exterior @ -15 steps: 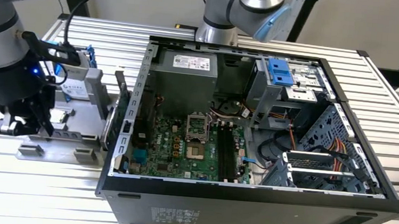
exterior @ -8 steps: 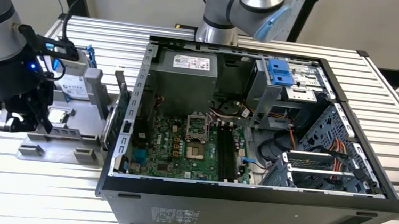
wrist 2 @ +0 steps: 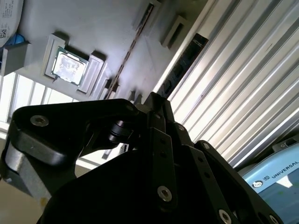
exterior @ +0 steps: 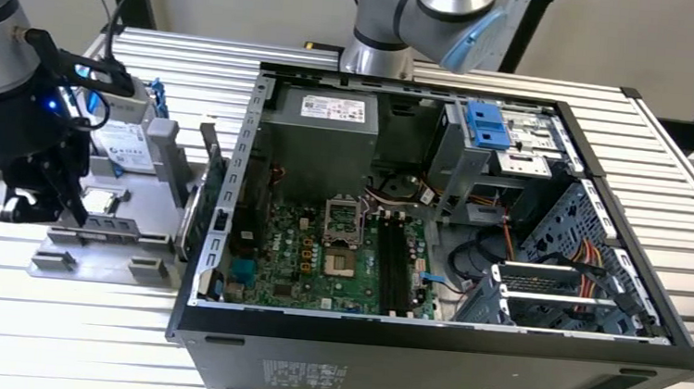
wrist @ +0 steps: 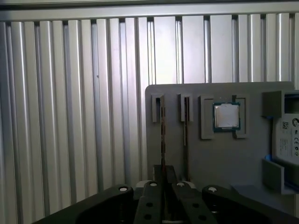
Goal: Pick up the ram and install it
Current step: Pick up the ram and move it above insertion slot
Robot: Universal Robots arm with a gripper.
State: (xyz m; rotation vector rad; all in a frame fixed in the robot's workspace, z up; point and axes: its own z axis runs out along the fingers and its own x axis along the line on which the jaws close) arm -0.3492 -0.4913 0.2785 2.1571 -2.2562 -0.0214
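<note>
One ram stick stands on edge in a slot of a grey holder [wrist: 224, 161], another is lifted out in my gripper; in the first wrist view the one nearer the holder's end is ram [wrist: 162, 135] and the other is ram [wrist: 186, 133]. My gripper [wrist: 163, 176] hovers at that end of the holder, in line with the first ram, fingers together and holding it. In the second wrist view the fingertips [wrist 2: 156, 100] hold the thin edge of a ram [wrist 2: 132, 46]. In the exterior view the gripper [exterior: 55, 213] hangs over the left end of the holder [exterior: 100, 263].
A square silver processor chip [wrist: 226, 115] and a blue-framed hard drive [wrist: 286, 140] sit further along the holder. The open computer case [exterior: 434, 345] lies at the exterior view's right, its long black memory slots [exterior: 397, 268] on the green board. A second arm's base [exterior: 377, 53] stands behind it.
</note>
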